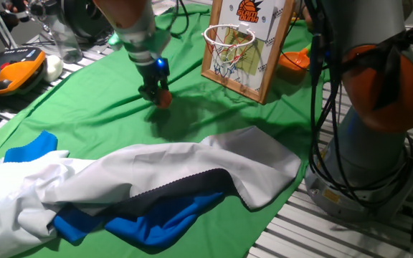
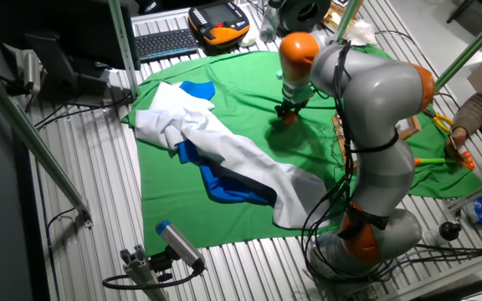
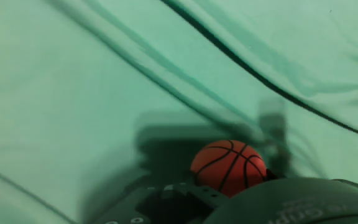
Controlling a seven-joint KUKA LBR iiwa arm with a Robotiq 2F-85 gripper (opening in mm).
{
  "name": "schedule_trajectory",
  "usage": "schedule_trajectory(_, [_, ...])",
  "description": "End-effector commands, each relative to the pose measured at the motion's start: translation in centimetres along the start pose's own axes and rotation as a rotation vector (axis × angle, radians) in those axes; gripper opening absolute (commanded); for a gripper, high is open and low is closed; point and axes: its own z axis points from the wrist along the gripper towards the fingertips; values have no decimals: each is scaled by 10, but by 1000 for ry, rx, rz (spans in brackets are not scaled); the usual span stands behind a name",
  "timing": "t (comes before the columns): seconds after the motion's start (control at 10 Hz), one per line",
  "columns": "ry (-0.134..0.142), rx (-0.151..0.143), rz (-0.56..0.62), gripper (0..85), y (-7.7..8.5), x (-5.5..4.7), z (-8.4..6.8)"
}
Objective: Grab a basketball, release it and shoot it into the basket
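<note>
The basketball is small and orange with dark seams. It sits between the fingers of my gripper, which is shut on it just above the green cloth and casts a shadow there. The hand view shows the basketball close at the bottom, against the dark fingers. From the other fixed view the gripper and the basketball are near the cloth's middle back. The basket, a white rim and net on a wood-framed backboard with an orange logo, stands right of the gripper.
A crumpled white and blue garment lies across the front of the cloth. An orange scoop lies behind the backboard. My arm's grey base with cables stands at the right. A teach pendant is at the far left.
</note>
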Motion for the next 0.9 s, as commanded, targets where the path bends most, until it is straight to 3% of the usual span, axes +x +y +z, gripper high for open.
schedule_trajectory(0.0, [16, -14, 3, 0, -2, 2, -21])
schedule_trajectory(0.1, [39, -28, 7, 0, -4, 8, -41])
schedule_trajectory(0.4, [83, 2, 22, 0, -17, 36, -102])
schedule_trajectory(0.6, [95, 3, 26, 0, -27, 49, -125])
schedule_trajectory(0.8, [108, -7, 29, 0, -36, 56, -141])
